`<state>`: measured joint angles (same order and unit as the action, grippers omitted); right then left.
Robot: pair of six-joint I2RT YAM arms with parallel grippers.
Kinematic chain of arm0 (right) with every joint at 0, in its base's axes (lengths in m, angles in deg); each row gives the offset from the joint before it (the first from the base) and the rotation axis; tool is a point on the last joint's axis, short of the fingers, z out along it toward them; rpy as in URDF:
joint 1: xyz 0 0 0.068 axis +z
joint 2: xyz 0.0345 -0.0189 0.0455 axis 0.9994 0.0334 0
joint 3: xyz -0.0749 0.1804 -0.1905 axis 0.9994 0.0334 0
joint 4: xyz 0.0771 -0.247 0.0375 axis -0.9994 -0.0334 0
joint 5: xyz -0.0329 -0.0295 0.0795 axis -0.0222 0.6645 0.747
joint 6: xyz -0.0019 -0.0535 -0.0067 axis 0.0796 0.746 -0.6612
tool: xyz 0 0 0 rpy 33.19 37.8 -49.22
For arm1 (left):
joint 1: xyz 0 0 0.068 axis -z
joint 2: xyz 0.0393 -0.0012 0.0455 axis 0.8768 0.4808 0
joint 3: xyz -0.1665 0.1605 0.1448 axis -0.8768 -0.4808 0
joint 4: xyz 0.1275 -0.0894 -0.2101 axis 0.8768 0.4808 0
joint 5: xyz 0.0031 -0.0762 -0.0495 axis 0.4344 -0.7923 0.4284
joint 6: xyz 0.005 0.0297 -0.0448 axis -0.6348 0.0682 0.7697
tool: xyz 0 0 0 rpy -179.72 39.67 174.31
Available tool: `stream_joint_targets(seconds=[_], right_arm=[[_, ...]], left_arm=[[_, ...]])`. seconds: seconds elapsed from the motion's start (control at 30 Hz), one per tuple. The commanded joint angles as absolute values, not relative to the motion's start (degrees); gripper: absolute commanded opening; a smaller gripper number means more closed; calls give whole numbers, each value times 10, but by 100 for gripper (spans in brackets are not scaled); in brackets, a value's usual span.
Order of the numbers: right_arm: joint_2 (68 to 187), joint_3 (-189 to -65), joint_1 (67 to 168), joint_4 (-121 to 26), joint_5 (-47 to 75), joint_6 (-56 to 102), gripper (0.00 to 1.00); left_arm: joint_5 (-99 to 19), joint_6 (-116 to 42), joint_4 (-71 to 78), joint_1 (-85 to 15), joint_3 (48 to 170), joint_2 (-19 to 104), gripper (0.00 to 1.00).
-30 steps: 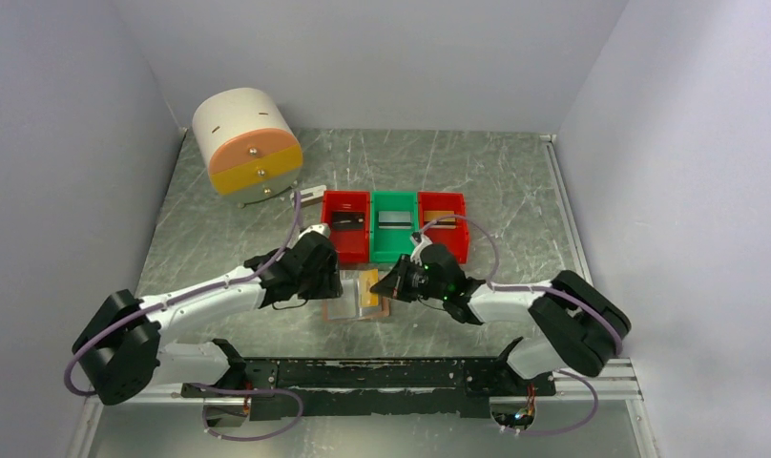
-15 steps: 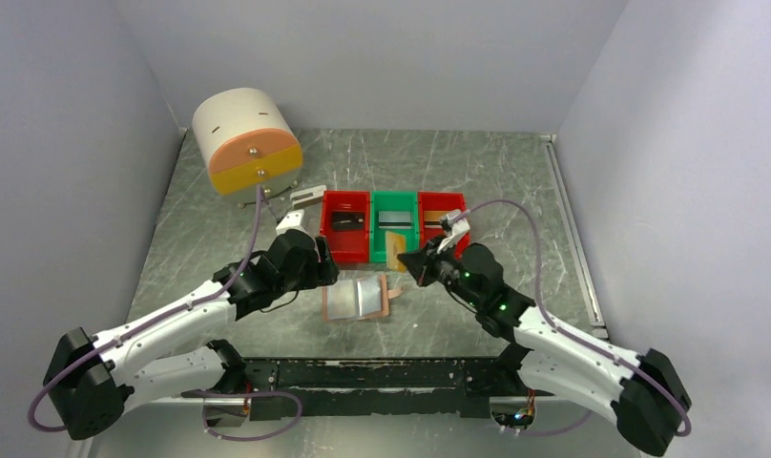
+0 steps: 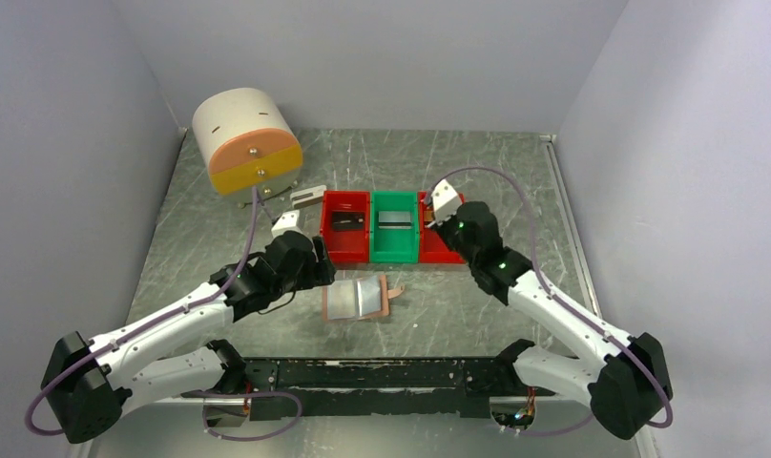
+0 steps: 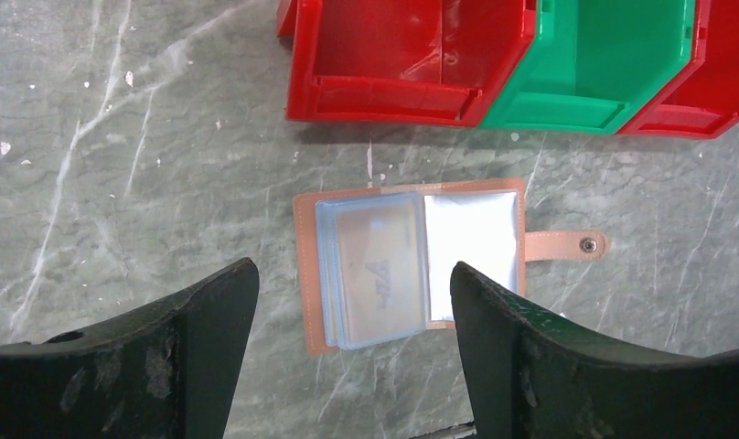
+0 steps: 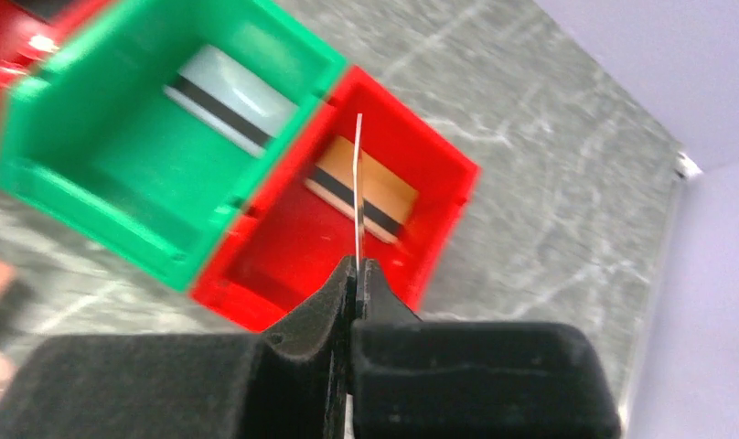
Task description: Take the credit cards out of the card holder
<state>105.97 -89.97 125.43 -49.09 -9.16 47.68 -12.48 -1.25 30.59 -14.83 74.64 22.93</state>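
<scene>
Over far right red bin (image 5: pixel 274 247): card (image 5: pixel 358 192) is pinched edge-on by right jaws | near centre: card holder (image 4: pixel 407 265) is seen open, flat on surface (image 4: pixel 119 183), left jaws spread above it

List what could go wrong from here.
1. The right gripper pinches the card by one end, edge-on over the right red bin. Released like this, it could catch the rim or come to rest propped against the gold-brown card already inside.
2. The left gripper hangs open over the card holder, which lies loose on the table. Pulling the pocketed card may drag the holder along instead of freeing the card.
</scene>
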Motion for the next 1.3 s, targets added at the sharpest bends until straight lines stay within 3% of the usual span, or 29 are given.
stream_joint_targets(seconds=[0.0,0.27,0.5,0.87,1.27], right_arm=[[1068,-946,1161,-561,4,579,0],[1140,-1016,1120,-676,133,728,0],[1196,-1026,1114,-701,106,810,0],[1271,-1019,1113,-585,66,835,0],[1355,-1054,1105,-554,85,882,0]], left_arm=[[-107,-16,317,-150,748,223,83],[-106,-19,317,-151,743,214,85],[-102,-16,330,-151,743,203,85],[-101,-22,335,-151,744,196,84],[-84,-22,366,-151,744,163,86]])
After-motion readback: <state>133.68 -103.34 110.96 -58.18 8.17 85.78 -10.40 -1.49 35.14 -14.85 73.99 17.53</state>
